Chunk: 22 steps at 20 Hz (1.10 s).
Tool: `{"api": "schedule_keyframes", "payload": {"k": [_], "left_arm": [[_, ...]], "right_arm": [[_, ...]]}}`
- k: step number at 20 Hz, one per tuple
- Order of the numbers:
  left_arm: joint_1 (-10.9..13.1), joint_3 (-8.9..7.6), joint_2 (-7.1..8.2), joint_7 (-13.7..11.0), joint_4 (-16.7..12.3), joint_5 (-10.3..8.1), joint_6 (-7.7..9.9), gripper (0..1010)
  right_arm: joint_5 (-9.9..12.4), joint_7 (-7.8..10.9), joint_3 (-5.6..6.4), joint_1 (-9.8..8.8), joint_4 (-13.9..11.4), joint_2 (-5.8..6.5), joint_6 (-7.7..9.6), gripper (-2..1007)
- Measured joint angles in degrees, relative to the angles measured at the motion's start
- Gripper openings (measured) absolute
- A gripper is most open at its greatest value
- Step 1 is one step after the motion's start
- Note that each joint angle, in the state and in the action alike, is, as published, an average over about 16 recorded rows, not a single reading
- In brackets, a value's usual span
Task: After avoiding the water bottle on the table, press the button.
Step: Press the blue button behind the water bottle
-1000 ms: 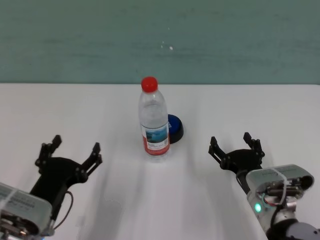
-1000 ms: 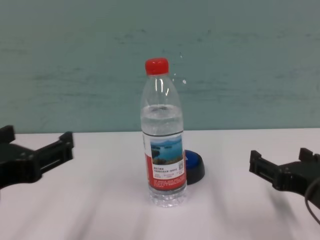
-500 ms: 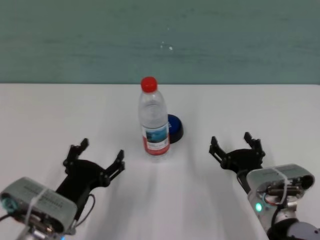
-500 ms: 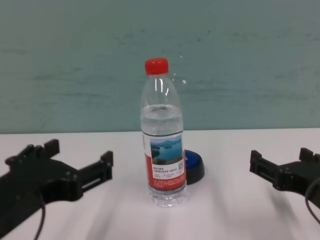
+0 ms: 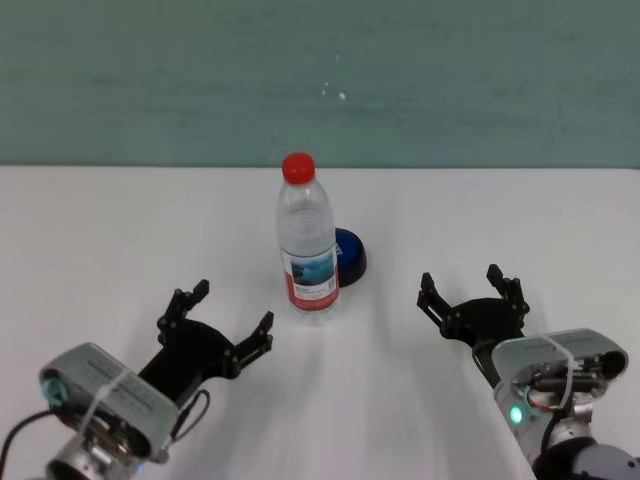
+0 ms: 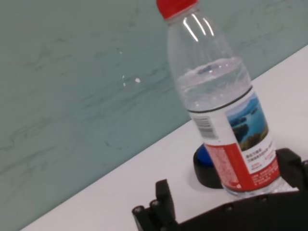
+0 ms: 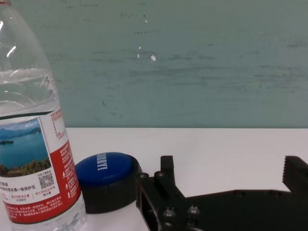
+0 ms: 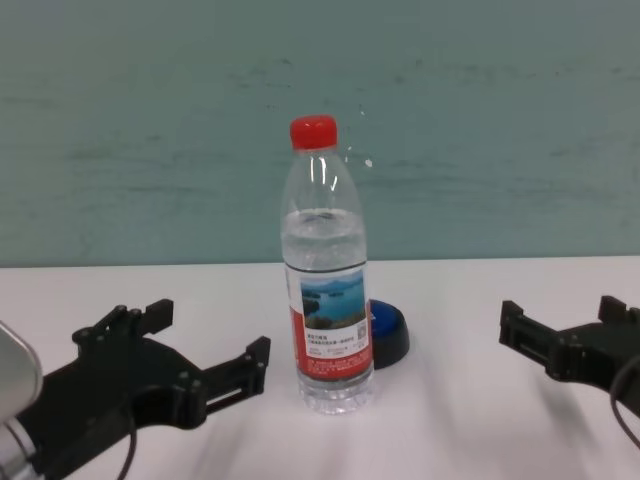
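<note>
The water bottle (image 5: 307,245) stands upright in the middle of the white table (image 5: 100,230); it also shows in the chest view (image 8: 325,280), the left wrist view (image 6: 221,110) and the right wrist view (image 7: 31,139). The blue button (image 5: 350,255) sits just behind it to the right, half hidden by the bottle in the chest view (image 8: 388,333), seen too in the right wrist view (image 7: 108,178) and the left wrist view (image 6: 204,163). My left gripper (image 5: 218,327) is open, near and to the left of the bottle (image 8: 205,355). My right gripper (image 5: 472,292) is open, to the right of the button.
A teal wall (image 5: 320,80) runs behind the table's far edge. Bare white table surface lies on both sides of the bottle and between the two grippers.
My left gripper has moved right and down toward the bottle, still open. The right arm, the bottle and the button have not moved.
</note>
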Motion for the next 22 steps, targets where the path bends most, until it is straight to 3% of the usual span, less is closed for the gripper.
{"api": "schedule_keyframes", "payload": {"k": [13, 22], "left_arm": [[-5.16, 2.27, 0.06, -1.90, 5.82, -1.56, -3.45, 1000], [-7.17, 3.39, -0.30, -2.49, 7.90, -2.49, -4.34, 1000]], "right_arm": [[0.00, 0.00, 0.00, 0.00, 0.00, 0.00, 0.00, 1004], [0.00, 0.00, 0.00, 0.00, 0.00, 0.00, 0.00, 1004]]}}
